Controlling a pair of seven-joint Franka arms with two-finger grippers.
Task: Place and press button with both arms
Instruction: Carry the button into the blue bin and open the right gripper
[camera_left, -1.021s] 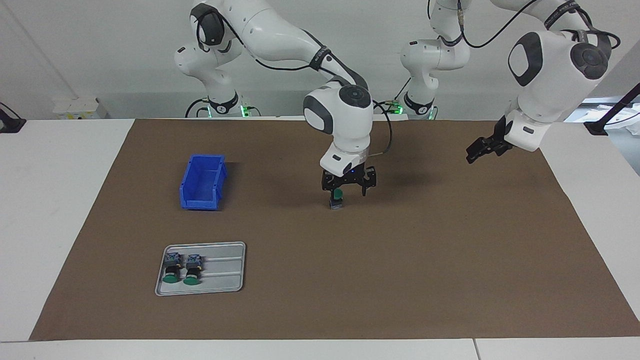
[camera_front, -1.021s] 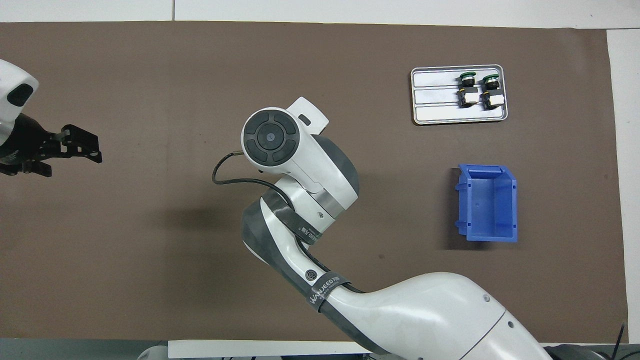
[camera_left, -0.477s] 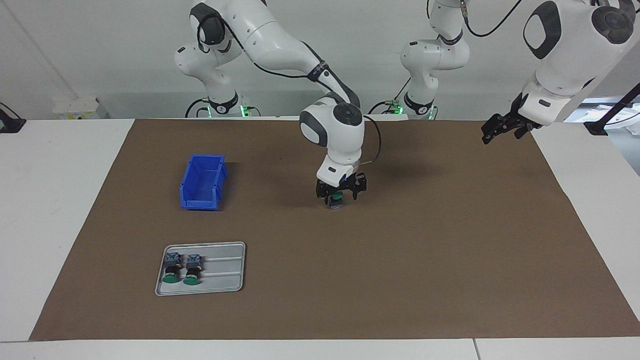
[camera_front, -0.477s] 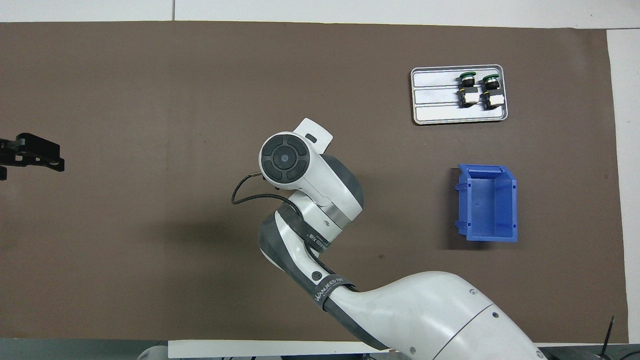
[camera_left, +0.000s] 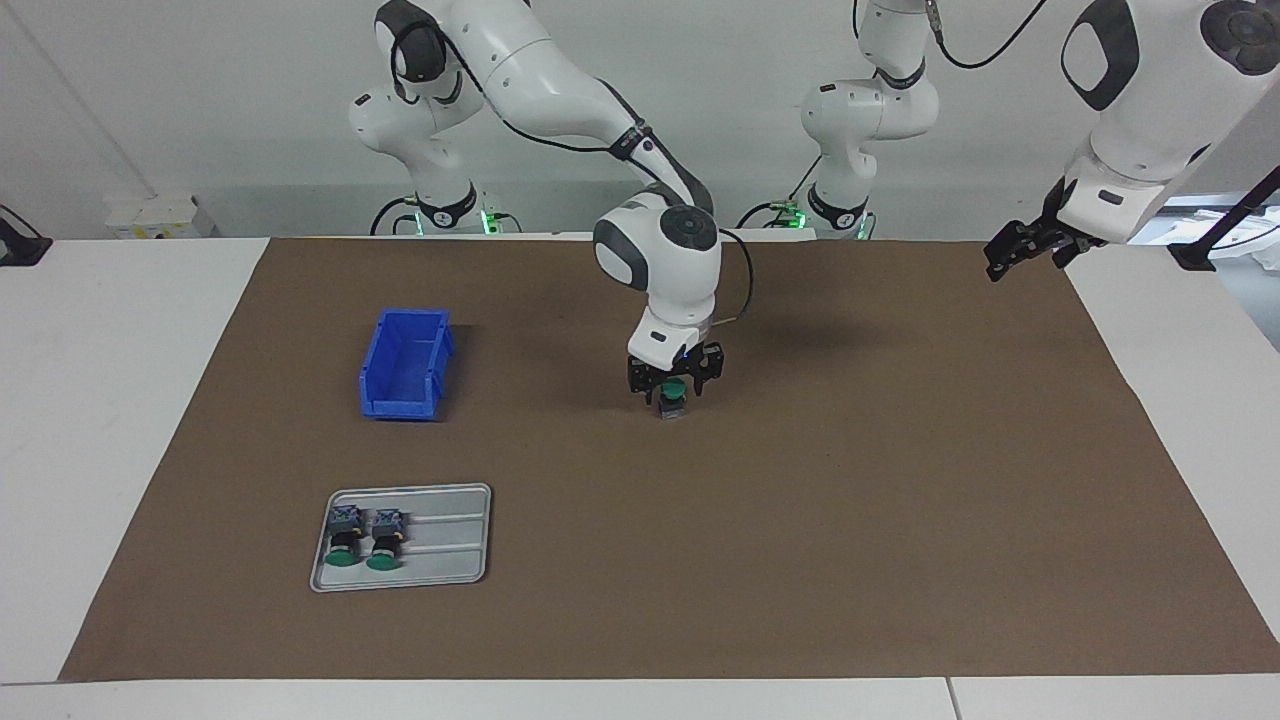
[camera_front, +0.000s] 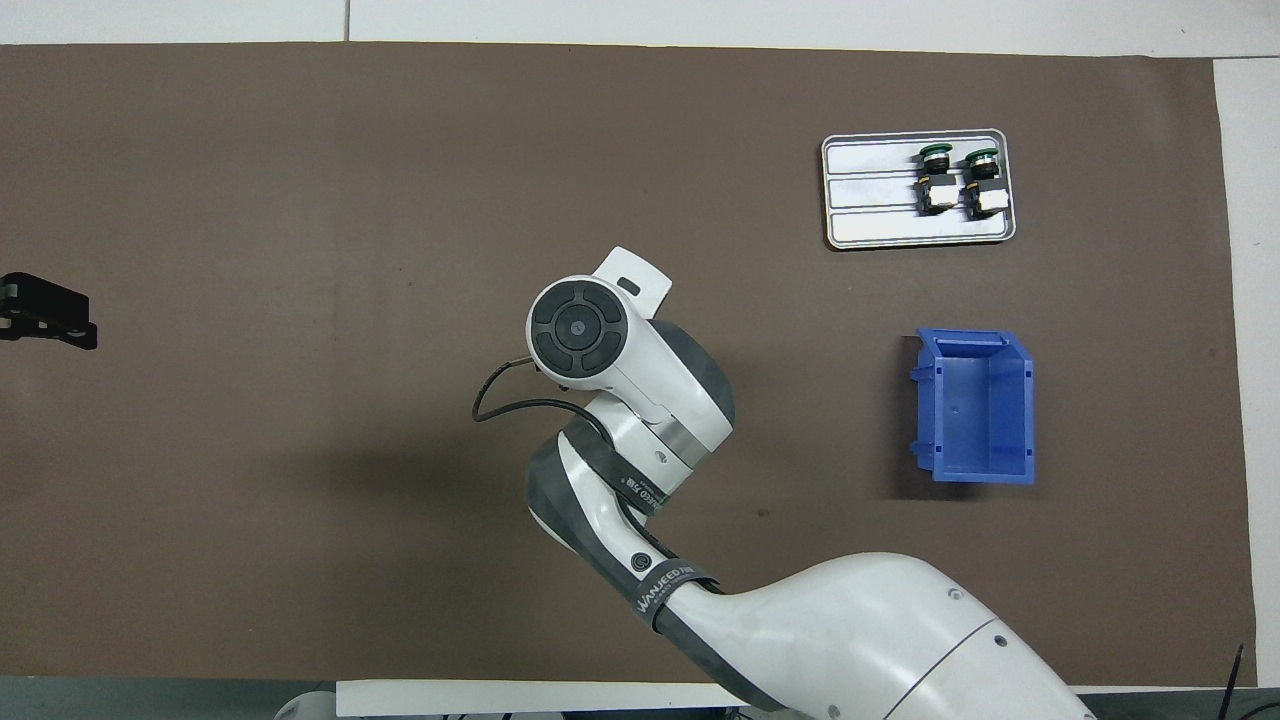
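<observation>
Blue bin (camera_left: 405, 364) sits open with nothing showing inside it, and nearer the table's edge farther from the robots the grey tray (camera_left: 440, 575) carries two spare buttons (camera_left: 363, 538) side by side. Mid-mat, the right gripper (camera_left: 674, 388) is down around the button (camera_left: 675, 395), which stands green cap up on the brown mat (camera_left: 800, 520); I cannot tell whether the fingers have it clamped. The left gripper (camera_left: 1020, 250) hangs wide apart and carrying nothing over the mat's corner. From overhead, the right arm's wrist hides that button entirely; the facing view shows it.
</observation>
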